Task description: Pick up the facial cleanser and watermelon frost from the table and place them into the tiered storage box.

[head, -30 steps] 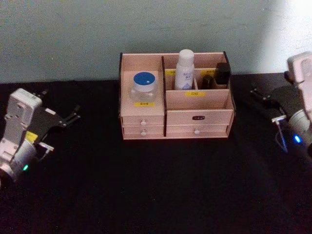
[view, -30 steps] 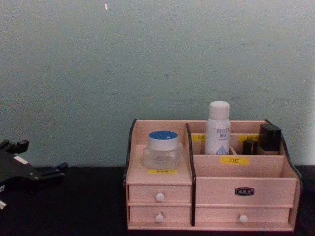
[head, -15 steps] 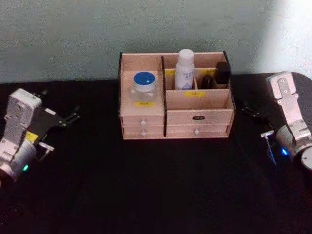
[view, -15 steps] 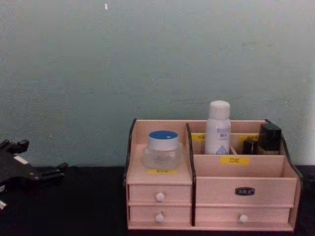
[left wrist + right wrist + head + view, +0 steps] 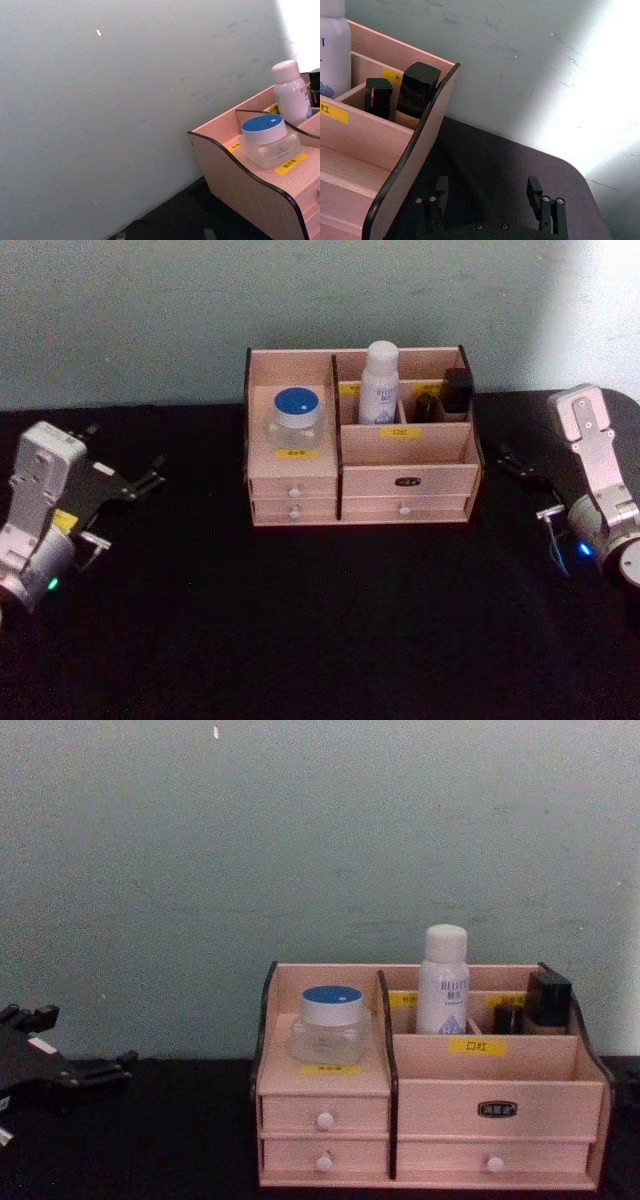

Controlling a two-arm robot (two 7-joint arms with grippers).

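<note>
Watermelon frost (image 5: 296, 410) left of facial cleanser (image 5: 380, 380)

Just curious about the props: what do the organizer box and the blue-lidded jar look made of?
The tiered storage box looks like light wood or plywood with dark edge trim and a matte, grainy face. The watermelon frost jar looks like frosted clear plastic or glass, its blue lid probably plastic.

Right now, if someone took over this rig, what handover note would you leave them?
Left gripper: open, holding nothing, parked above the table left of the tiered storage box.
Right gripper: open, holding nothing, low over the table right of the box.
Facial cleanser: upright in a rear compartment of the box's right section.
Watermelon frost: on the box's left shelf, above the drawers.
Done: both items are in the box.
Left: nothing to place; from what I can see, just confirm and close out.
</note>
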